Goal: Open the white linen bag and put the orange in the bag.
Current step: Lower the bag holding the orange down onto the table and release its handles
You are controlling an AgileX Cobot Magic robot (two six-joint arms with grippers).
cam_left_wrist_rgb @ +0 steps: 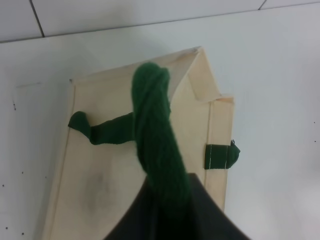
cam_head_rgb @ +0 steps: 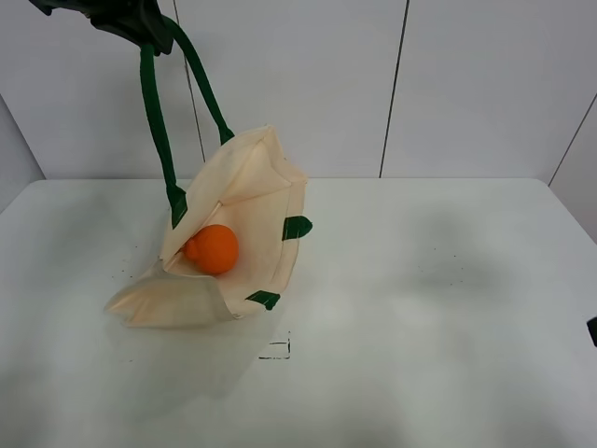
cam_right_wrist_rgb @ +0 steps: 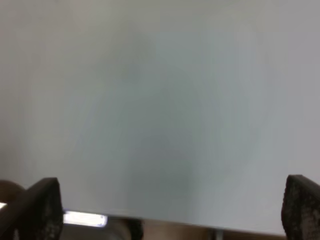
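Observation:
The white linen bag (cam_head_rgb: 244, 210) is lifted by one dark green handle (cam_head_rgb: 157, 121), its lower end resting on the table with the mouth gaping open. The orange (cam_head_rgb: 212, 249) sits inside the open mouth. My left gripper (cam_head_rgb: 147, 28) is high at the top left, shut on the green handle (cam_left_wrist_rgb: 155, 135). In the left wrist view the bag (cam_left_wrist_rgb: 110, 170) hangs below the gripper (cam_left_wrist_rgb: 167, 212), and the orange is hidden. The bag's other handle ends (cam_head_rgb: 297, 227) lie against the cloth. My right gripper (cam_right_wrist_rgb: 172, 207) is open and empty, its fingertips (cam_right_wrist_rgb: 45, 205) wide apart over bare table.
The white table (cam_head_rgb: 420, 280) spreads to the right of the bag. A small dashed square mark (cam_head_rgb: 277, 347) lies in front of the bag. A grey panelled wall (cam_head_rgb: 392, 84) stands behind. A dark bit of the right arm (cam_head_rgb: 592, 331) shows at the right edge.

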